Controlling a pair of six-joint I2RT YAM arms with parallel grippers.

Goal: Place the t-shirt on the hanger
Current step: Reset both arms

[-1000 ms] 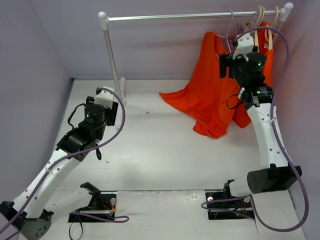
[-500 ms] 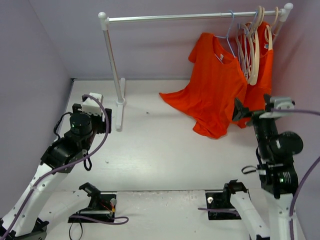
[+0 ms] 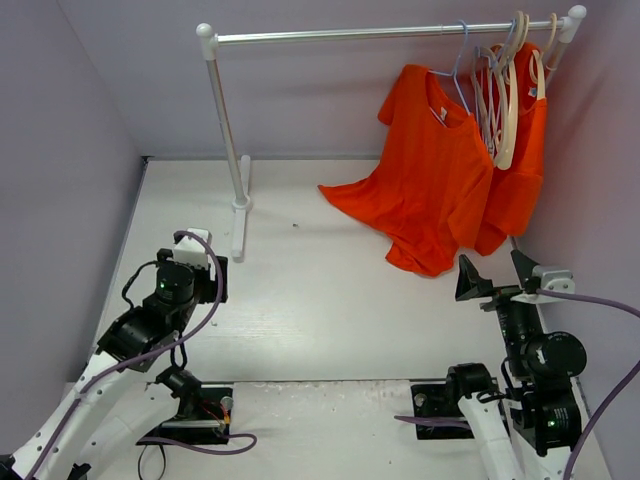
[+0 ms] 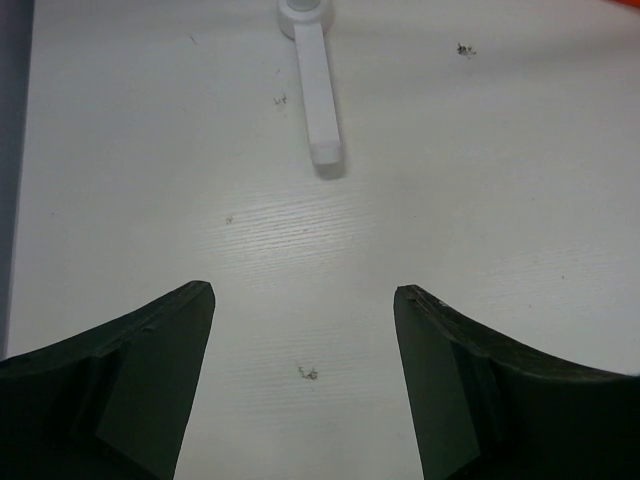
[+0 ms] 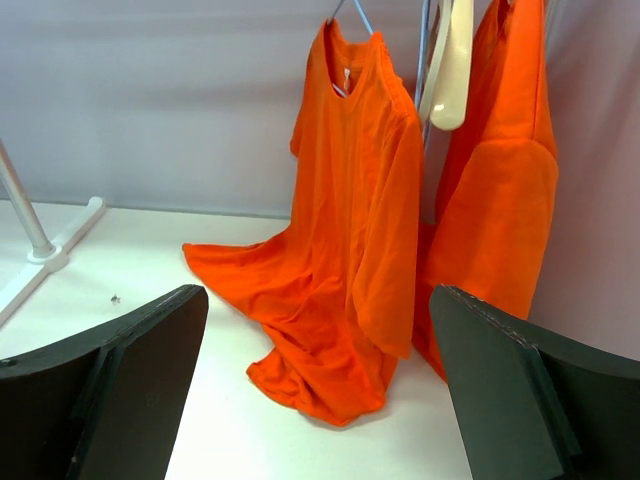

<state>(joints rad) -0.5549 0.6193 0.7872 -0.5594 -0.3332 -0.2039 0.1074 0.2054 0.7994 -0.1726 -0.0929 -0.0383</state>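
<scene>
Left gripper (image 4: 305,300) and right gripper (image 5: 318,295) gape wide and empty over the white counter (image 3: 330,300); the orange t-shirt (image 3: 430,190) hangs on the thin blue-grey wire hanger (image 3: 459,60).

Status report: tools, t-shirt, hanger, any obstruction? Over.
Left tool and right tool open, empty. T-shirt hangs on wire hanger at the rail, hem draped on table. Nothing between tools and t-shirt.
</scene>
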